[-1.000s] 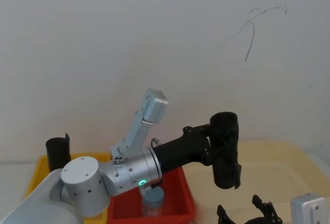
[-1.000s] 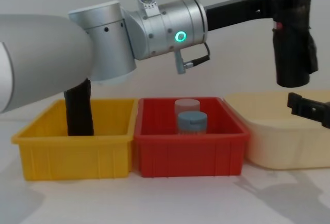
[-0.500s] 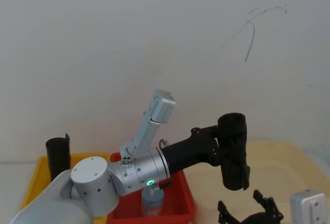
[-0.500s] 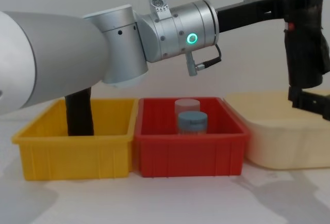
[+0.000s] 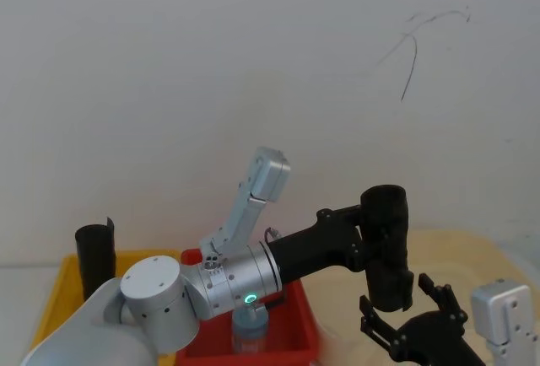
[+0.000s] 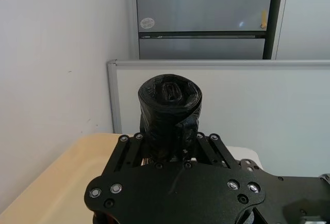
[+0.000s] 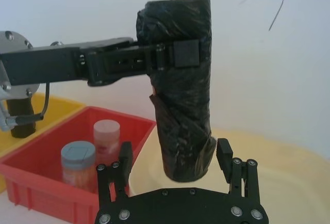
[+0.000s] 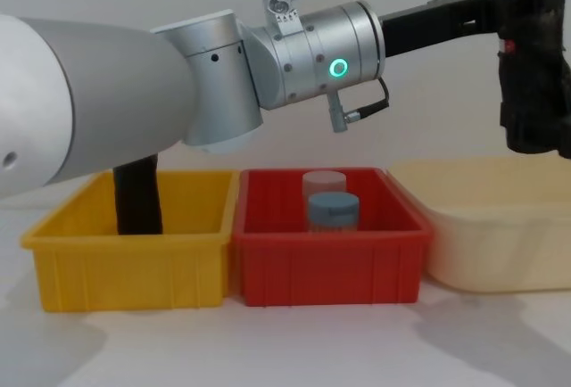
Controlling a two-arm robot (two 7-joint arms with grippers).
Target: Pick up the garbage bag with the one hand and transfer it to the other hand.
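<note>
Garbage bag (image 7: 181, 84): an upright black roll of crinkled film, held in the air over the cream tub (image 8: 482, 218), with its lower end hanging free.
Left gripper (image 7: 175, 53): clamped across the upper part of the roll, its arm reaching in from the robot's left.
Right gripper (image 7: 174, 153): spread wide and holding nothing. Its fingers stand on either side of the roll's bottom end with a gap on each side.
Step in hand: probably the handover, with the receiving gripper lining up before it closes.
Doing it well: bring the right gripper higher so its pads meet the firm body of the roll, above the crumpled tip and below the left fingers. Centre it, close fully, and only then release the left.
Risk: the film looks slippery, so a pinch on the tip alone may let the roll tilt or drop.
</note>
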